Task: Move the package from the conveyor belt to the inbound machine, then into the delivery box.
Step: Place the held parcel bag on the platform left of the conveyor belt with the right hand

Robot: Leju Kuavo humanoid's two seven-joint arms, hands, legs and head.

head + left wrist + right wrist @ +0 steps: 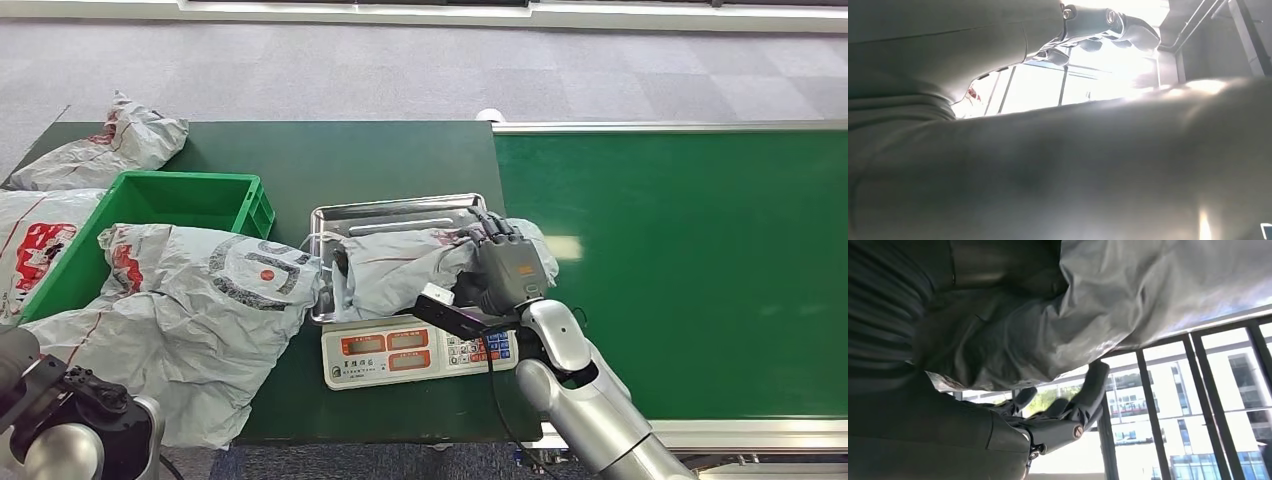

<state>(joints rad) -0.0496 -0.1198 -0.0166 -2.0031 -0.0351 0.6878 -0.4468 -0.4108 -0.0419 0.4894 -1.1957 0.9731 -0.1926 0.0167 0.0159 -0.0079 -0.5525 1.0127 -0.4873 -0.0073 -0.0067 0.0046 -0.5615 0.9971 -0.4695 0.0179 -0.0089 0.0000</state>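
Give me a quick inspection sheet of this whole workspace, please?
Surface: dark green table; green conveyor belt beside it.
Job's things: grey package on the scale tray; green delivery box alongside.
Clutter: grey mailer bags over and around the box.
Hands: right hand holds the package, fingers over it; left hand view blurred, state unclear.
Cables: black cable below the right wrist.
Surroundings: grey carpet.

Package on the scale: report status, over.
Right hand grips grey package, package resting on scale tray. Left hand state unreadable. Green bin partly covered by another large grey bag; conveyor belt bare.
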